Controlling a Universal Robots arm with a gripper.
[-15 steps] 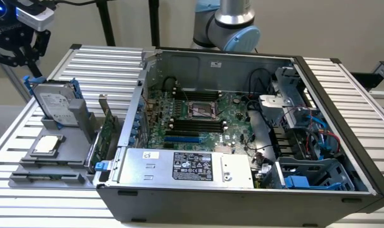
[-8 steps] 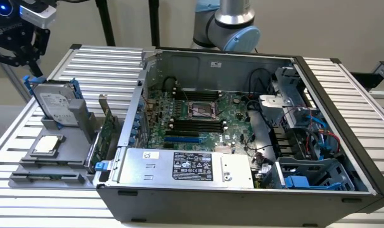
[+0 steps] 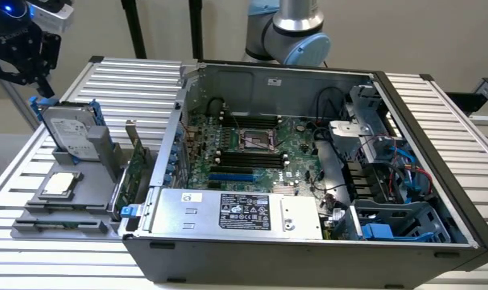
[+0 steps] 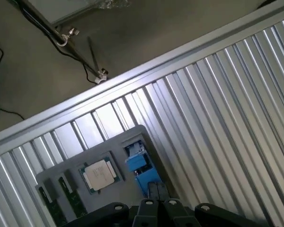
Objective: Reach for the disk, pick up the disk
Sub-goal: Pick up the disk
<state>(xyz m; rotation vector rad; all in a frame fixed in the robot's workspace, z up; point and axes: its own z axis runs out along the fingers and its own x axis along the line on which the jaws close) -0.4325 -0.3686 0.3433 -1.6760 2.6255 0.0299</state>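
We see the gripper (image 3: 39, 84), closed up tight and empty, hovering just above the disk (image 3: 70, 132). The disk stands upright in a grey stand (image 3: 34, 228) beside the open computer case (image 3: 308, 254), on the exterior view's left. Bare slatted table (image 3: 127, 84) runs behind to its edge.

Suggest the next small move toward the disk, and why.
Probably a short descent: the gripper hangs just above the disk, apart from it; the disk stands upright in its grey holder, top edge exposed.
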